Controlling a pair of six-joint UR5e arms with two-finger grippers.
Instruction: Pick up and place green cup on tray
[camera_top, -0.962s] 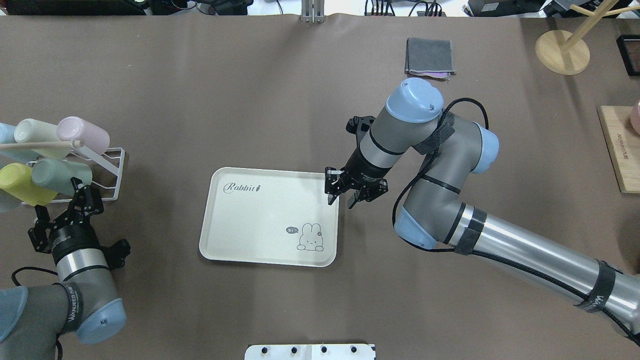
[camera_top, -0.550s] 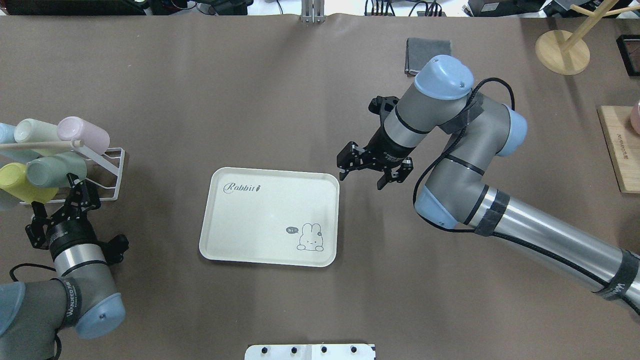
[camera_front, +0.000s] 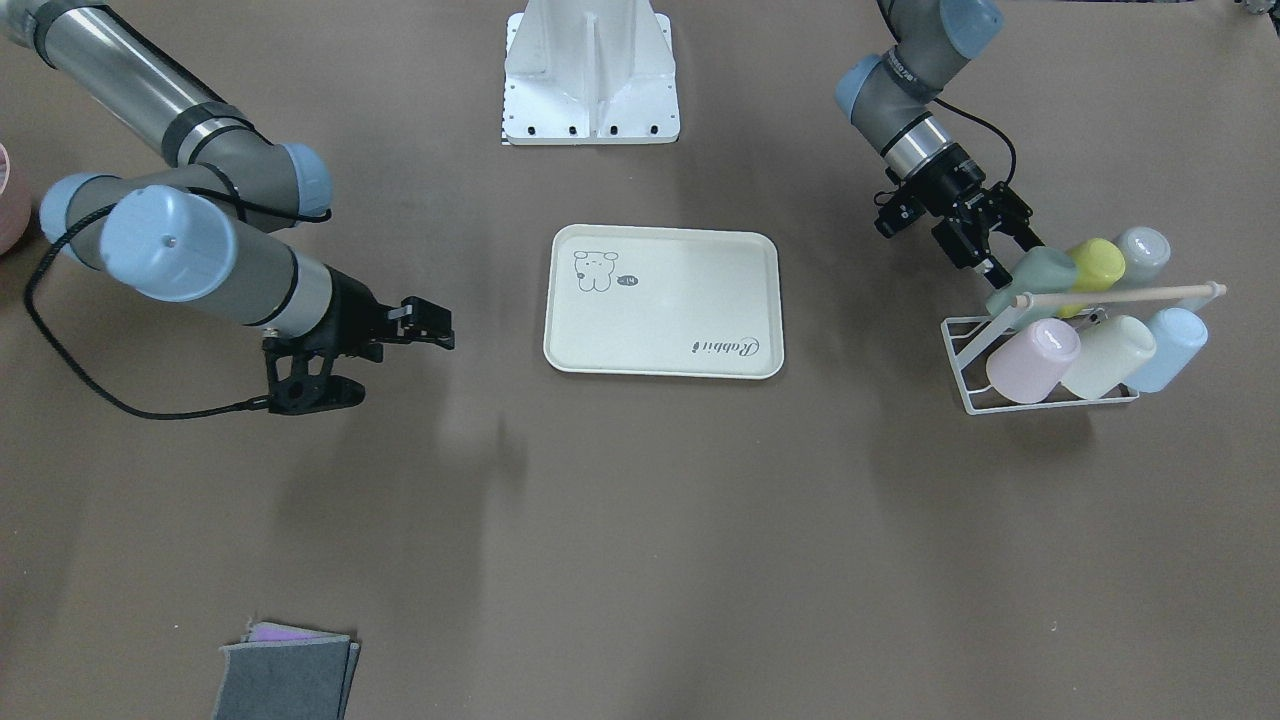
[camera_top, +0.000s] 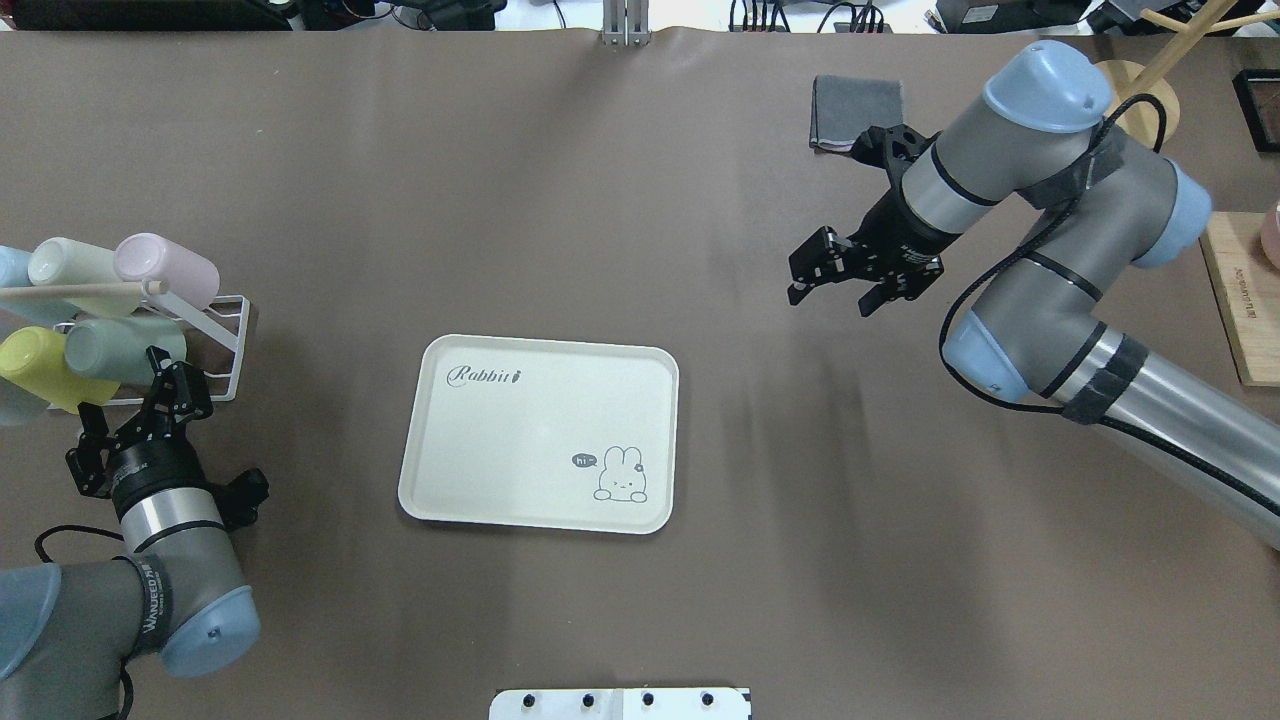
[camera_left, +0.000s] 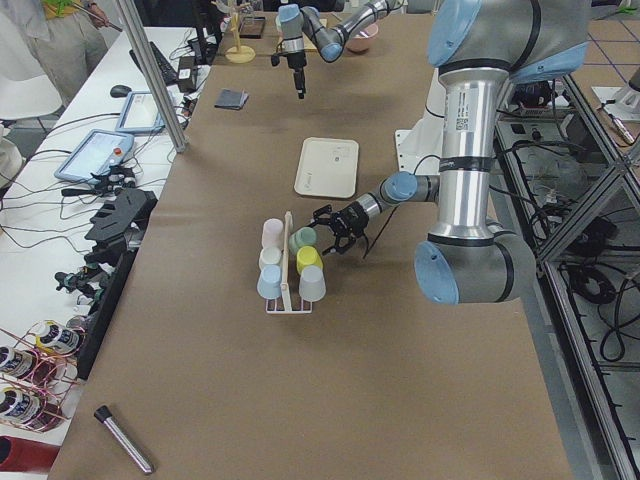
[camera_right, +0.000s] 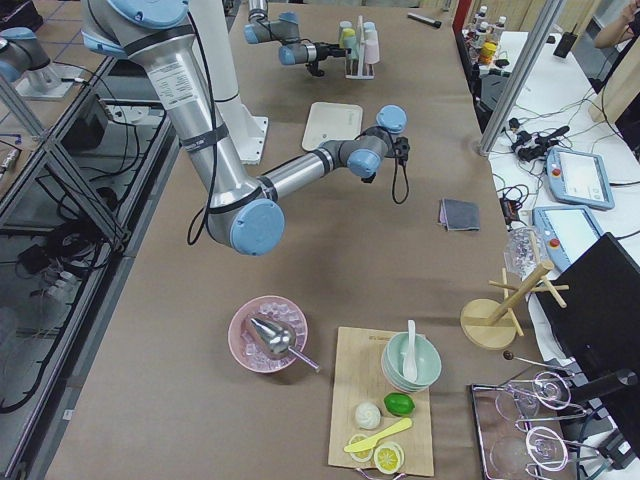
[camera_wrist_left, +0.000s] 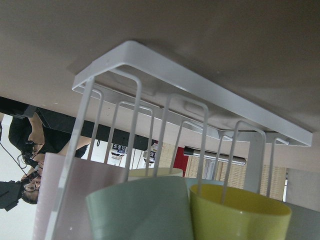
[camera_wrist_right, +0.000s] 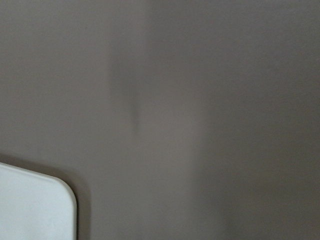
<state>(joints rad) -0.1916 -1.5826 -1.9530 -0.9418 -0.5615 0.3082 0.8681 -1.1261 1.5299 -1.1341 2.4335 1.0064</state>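
Note:
The green cup (camera_top: 120, 345) stands upside down in the white wire rack (camera_top: 222, 335) at the table's left edge, beside a yellow-green cup (camera_top: 35, 365). It also shows in the front view (camera_front: 1040, 272) and low in the left wrist view (camera_wrist_left: 140, 212). My left gripper (camera_top: 178, 378) is open right at the cup's near side, its fingers on either side of the cup's body and not closed on it. The cream tray (camera_top: 520, 440) lies flat and bare mid-table. My right gripper (camera_top: 832, 295) is open and empty, held over the table to the tray's far right.
Pink (camera_top: 165, 265), cream (camera_top: 70, 262) and pale blue (camera_top: 10, 268) cups hang in the rack under a wooden rod. A folded grey cloth (camera_top: 858, 110), a wooden stand (camera_top: 1125, 100) and a wooden board (camera_top: 1240, 300) are at the far right. The white robot base (camera_top: 620, 703) is at the near edge.
My right arm has swung up and to the right, away from the tray's right edge. My left gripper has shifted slightly at the rack and stays open.

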